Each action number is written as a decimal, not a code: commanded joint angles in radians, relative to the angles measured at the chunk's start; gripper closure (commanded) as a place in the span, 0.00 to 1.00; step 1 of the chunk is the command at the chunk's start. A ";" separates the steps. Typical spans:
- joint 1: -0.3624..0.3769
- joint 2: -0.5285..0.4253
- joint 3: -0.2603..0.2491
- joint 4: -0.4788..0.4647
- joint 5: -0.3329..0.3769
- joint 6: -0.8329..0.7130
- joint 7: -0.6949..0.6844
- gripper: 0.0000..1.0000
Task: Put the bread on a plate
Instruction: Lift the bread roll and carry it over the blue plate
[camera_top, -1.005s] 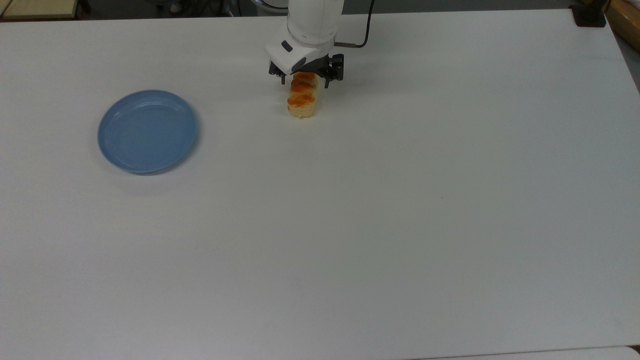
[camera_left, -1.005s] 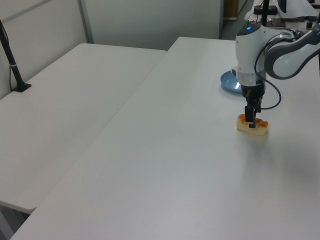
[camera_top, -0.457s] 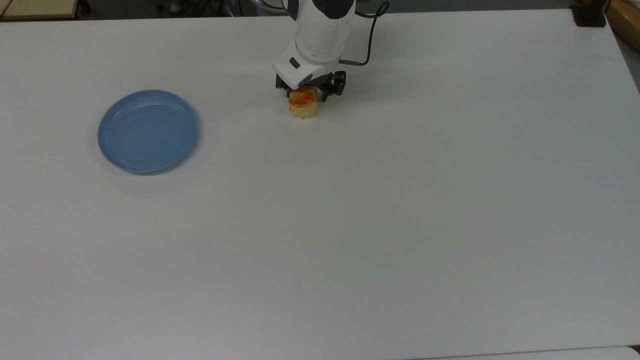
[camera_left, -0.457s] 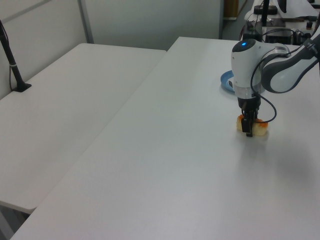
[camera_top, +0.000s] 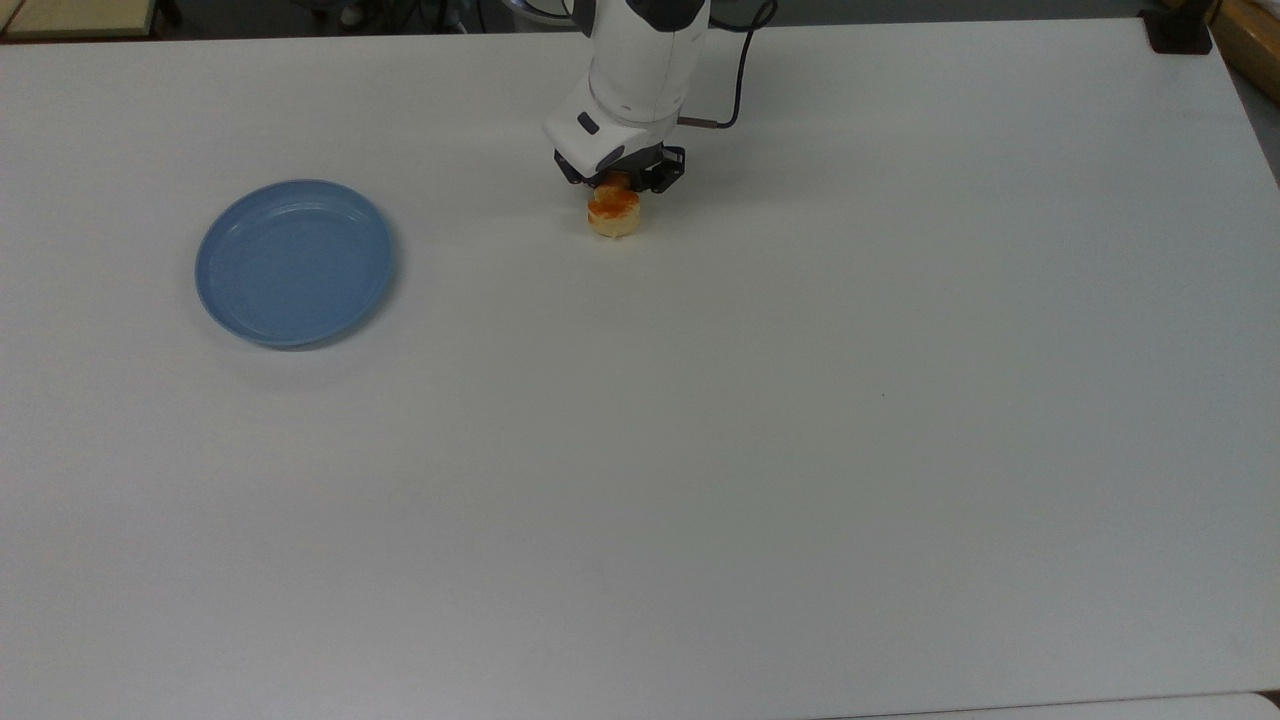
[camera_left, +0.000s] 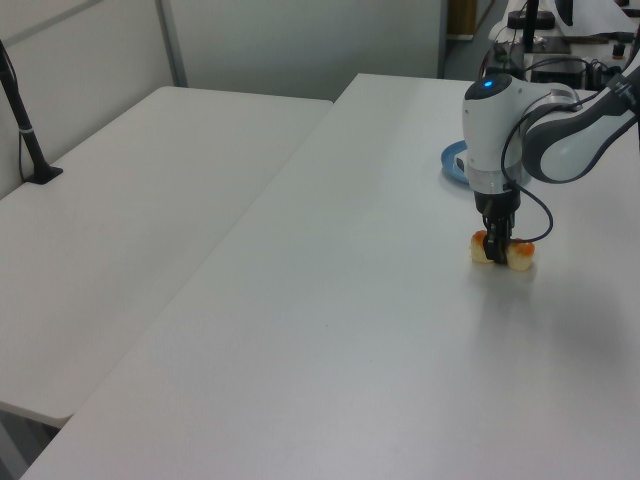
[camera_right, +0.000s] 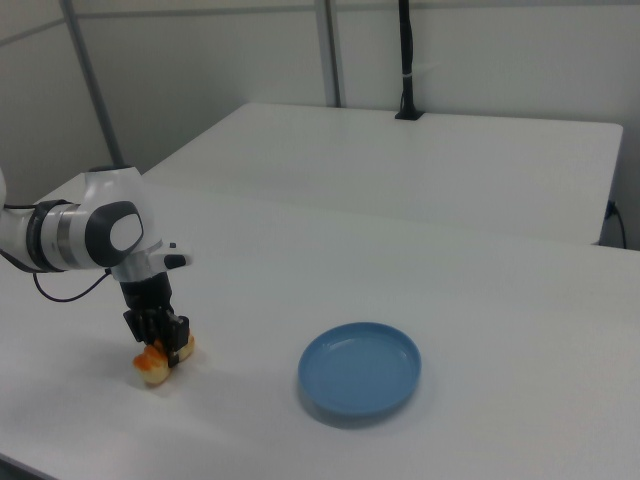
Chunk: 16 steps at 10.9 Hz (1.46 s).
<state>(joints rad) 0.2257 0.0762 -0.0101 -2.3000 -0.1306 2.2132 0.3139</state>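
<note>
Gripper (camera_top: 617, 190) has dropped onto the bread (camera_top: 614, 214), fingers now closed around its middle, bread still on tabletop (camera_top: 700, 450). Grasp made; the plate (camera_top: 295, 262) sits well apart.

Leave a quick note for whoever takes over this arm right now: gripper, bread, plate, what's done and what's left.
Gripper: down at the table, fingers closed around the middle of the bread.
Bread: on the white table, not lifted.
Plate: bare, well off toward the top view's left of the bread, nothing between them.
Done: reach and grasp look made.
Left: lift the bread, carry it across to the plate, lower it inside the rim, open the fingers and back away.
</note>
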 joint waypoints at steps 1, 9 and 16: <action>-0.023 -0.049 -0.007 0.081 -0.006 -0.134 -0.083 0.71; -0.219 0.129 -0.169 0.488 0.034 -0.262 -0.340 0.71; -0.273 0.296 -0.278 0.559 0.031 -0.141 -0.435 0.71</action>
<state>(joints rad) -0.0517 0.3377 -0.2589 -1.7576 -0.1208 2.0473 -0.0807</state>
